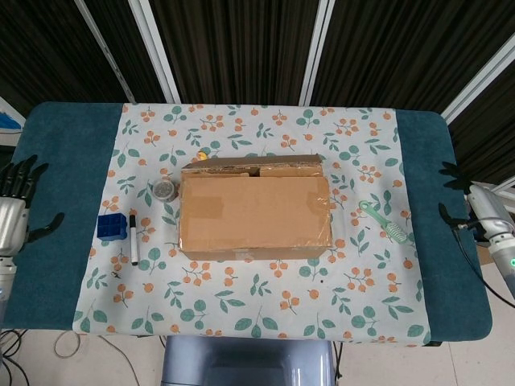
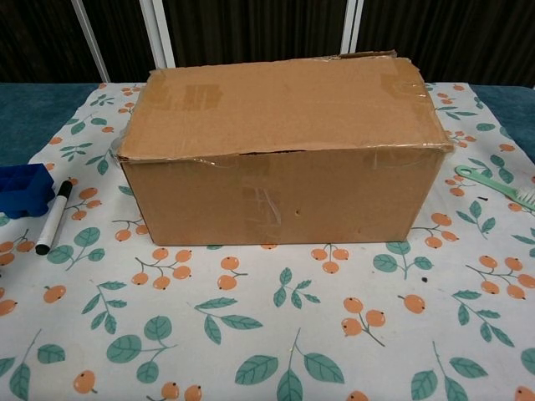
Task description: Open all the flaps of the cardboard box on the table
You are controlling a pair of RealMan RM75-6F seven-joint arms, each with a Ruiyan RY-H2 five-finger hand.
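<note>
Both hands spread, empty: left hand (image 1: 12, 215) | right hand (image 1: 475, 201) | cardboard box (image 1: 254, 211) unlabelled

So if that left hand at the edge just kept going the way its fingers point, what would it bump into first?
Probably nothing on the table. The left hand sits over the table's left end, fingers aimed toward the far side. That line passes the blue block and cardboard box well aside; height is unclear.

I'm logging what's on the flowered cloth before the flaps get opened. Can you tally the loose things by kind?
cardboard box: 1
blue block: 1
black marker: 1
green brush: 1
small round jar: 1
Total: 5
</note>
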